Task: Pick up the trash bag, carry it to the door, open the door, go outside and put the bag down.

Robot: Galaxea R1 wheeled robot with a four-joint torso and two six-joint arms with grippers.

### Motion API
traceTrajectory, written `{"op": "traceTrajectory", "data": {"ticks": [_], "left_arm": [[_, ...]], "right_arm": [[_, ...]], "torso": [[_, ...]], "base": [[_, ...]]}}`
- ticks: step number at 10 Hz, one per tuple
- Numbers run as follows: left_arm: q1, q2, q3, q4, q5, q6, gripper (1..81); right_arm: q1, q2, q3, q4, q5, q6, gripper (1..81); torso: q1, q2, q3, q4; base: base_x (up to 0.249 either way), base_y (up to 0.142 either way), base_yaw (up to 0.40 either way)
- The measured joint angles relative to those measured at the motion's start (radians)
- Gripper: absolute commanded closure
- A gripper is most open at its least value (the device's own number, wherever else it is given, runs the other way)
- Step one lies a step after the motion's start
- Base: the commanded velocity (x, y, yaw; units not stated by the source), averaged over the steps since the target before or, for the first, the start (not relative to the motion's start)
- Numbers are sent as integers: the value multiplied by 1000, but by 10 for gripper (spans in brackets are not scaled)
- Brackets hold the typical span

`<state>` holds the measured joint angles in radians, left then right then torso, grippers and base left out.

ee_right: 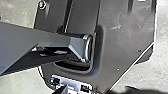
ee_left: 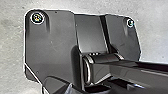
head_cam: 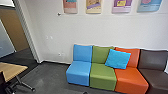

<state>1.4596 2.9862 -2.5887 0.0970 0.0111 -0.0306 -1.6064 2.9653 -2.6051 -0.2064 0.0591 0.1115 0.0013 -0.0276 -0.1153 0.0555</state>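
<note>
Trash bag: location, long axis and nearer arm undeterminable. Left gripper, right gripper: opening or load cannot be told. Door frame [head_cam: 28, 35]: seen left of blue modular seat [head_cam: 78, 72], beyond wood-topped table [head_cam: 12, 70].

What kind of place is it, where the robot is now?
It looks like a lounge or waiting corner in an office: a row of joined seats in different colours stands along the wall, posters hang above them, and a wooden table stands near the doorway.
</note>
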Motion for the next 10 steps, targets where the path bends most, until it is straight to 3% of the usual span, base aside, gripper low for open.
{"op": "traceTrajectory", "data": {"ticks": [10], "left_arm": [[0,0,0,0,0,0,10]], "right_arm": [[0,0,0,0,0,0,10]], "torso": [[0,0,0,0]], "base": [[97,0,0]]}}
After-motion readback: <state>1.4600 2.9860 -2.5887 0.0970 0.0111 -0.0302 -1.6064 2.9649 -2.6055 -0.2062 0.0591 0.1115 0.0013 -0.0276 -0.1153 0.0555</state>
